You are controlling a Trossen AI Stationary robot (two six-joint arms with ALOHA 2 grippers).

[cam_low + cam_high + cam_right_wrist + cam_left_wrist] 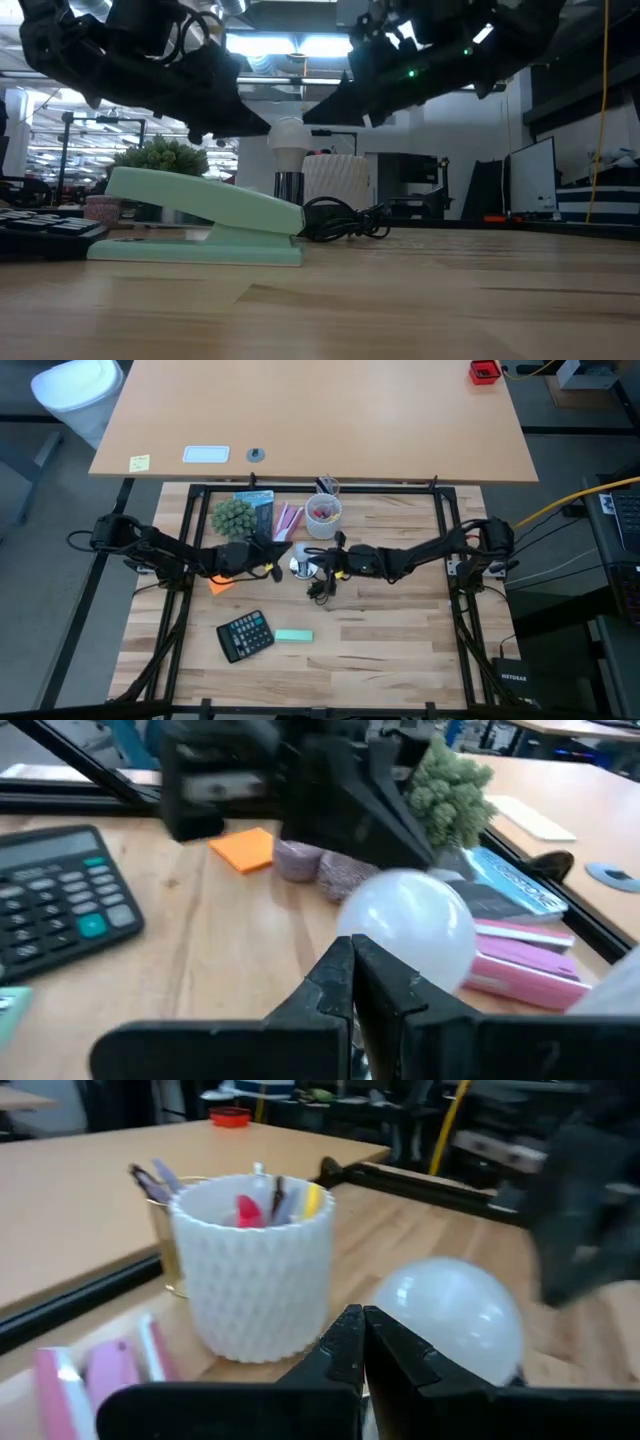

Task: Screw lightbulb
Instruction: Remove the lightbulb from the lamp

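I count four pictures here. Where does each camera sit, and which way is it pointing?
High view: overhead, straight down; both arms meet at the lightbulb.
Low view: tabletop height, looking past the green stapler; arms hang above.
Left wrist view: on the left arm; shut left gripper beside the bulb, white pen cup behind.
Right wrist view: on the right arm; shut right gripper, calculator.
All share the lightbulb.

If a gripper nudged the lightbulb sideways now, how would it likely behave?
The lightbulb stands upright in a lamp socket on a wide base, so it would probably not tip easily. Its smooth round surface looks slippery to closed fingertips. It is probably light and fragile, so gentle contact seems wise.
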